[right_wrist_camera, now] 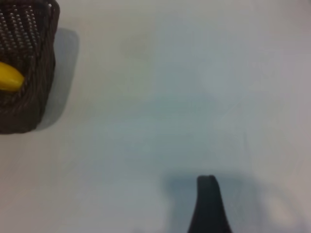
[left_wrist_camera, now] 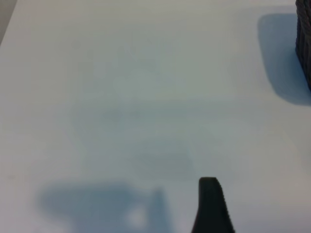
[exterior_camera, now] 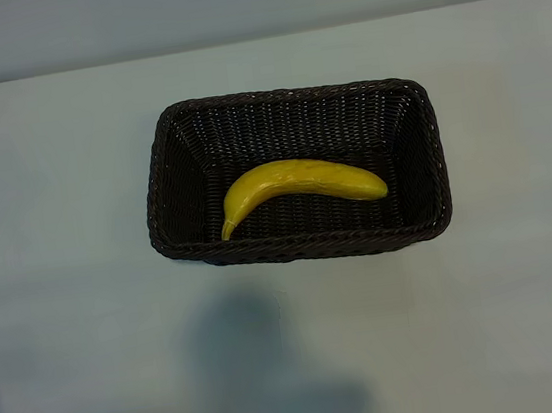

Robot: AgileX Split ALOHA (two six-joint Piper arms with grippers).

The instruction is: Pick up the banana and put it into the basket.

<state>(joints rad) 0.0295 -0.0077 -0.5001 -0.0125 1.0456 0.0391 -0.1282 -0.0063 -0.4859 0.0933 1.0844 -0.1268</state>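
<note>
The yellow banana (exterior_camera: 298,182) lies flat on the floor of the dark brown wicker basket (exterior_camera: 283,100), stem end toward the front left corner. Neither gripper appears in the exterior view. In the left wrist view one dark finger (left_wrist_camera: 210,204) of my left gripper hangs over bare table, with a sliver of the basket (left_wrist_camera: 305,43) far off. In the right wrist view one dark finger (right_wrist_camera: 209,204) of my right gripper is likewise over bare table, well apart from the basket (right_wrist_camera: 24,111), where the banana's tip (right_wrist_camera: 9,77) peeks out. Both grippers are open and hold nothing.
The basket stands mid-table on a pale table top (exterior_camera: 65,293). The table's back edge (exterior_camera: 255,36) runs behind it. Soft shadows fall on the table in front of the basket and at both front corners.
</note>
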